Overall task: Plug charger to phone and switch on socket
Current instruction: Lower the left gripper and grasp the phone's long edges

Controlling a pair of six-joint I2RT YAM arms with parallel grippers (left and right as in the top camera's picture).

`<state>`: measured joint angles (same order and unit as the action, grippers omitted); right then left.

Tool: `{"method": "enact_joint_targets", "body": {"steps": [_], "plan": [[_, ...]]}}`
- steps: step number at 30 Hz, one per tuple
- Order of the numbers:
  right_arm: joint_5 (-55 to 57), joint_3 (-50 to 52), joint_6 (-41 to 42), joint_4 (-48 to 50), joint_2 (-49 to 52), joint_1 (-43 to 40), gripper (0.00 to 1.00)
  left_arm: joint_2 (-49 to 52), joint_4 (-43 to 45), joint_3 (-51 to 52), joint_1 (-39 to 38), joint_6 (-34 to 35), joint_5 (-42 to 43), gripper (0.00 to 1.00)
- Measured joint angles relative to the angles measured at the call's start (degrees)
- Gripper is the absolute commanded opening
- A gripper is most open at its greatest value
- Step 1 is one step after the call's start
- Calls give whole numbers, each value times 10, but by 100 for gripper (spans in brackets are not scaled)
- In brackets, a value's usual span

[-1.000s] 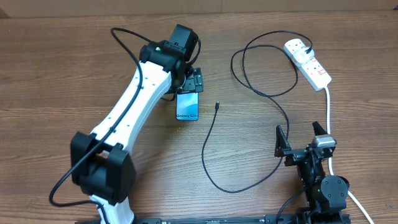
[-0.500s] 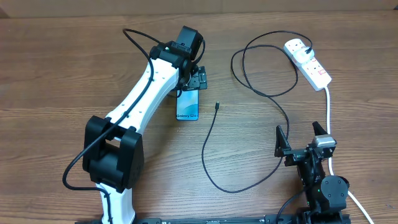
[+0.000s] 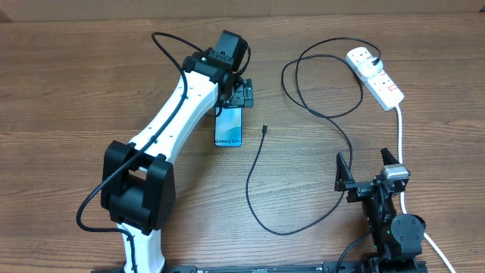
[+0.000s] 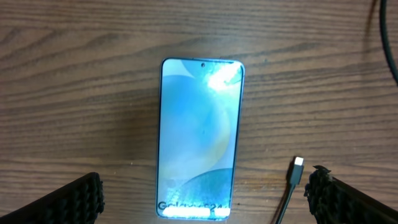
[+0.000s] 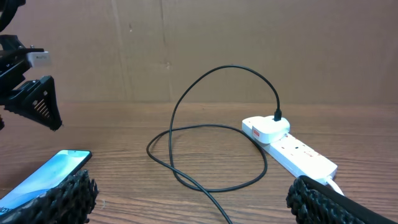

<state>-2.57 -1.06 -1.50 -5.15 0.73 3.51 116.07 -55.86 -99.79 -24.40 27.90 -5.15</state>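
Observation:
The phone (image 3: 229, 129) lies flat on the table with its light-blue screen lit; it fills the middle of the left wrist view (image 4: 199, 134) and shows at the left edge of the right wrist view (image 5: 43, 177). My left gripper (image 3: 241, 96) hovers open over the phone's far end, its fingers either side of it (image 4: 202, 199). The charger cable (image 3: 254, 182) loops across the table, its small black connector (image 3: 264, 130) (image 4: 296, 169) lying right of the phone and its white plug (image 3: 362, 58) (image 5: 266, 129) seated in the socket strip (image 3: 383, 83) (image 5: 298, 155). My right gripper (image 3: 369, 168) (image 5: 193, 202) is open and empty near the front edge.
The strip's thick white lead (image 3: 399, 136) runs down the right side past my right arm. A brown cardboard wall (image 5: 199, 43) stands behind the table. The cable's loop (image 5: 205, 155) lies left of the strip.
My left arm swung its wrist a little to the right over the phone's far end between one second ago and half a second ago, then held still. The right arm has not moved.

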Motion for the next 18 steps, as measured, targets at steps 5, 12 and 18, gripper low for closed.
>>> {"method": "enact_joint_targets", "body": {"steps": [5, 12, 18], "plan": [[0, 0, 0, 0, 0, 0, 100, 0, 19, 2, 0, 0, 0, 100], [0, 0, 0, 0, 0, 0, 100, 0, 62, 38, 0, 0, 0, 100], [0, 0, 0, 0, 0, 0, 100, 3, 68, 64, 0, -18, 3, 100]]}}
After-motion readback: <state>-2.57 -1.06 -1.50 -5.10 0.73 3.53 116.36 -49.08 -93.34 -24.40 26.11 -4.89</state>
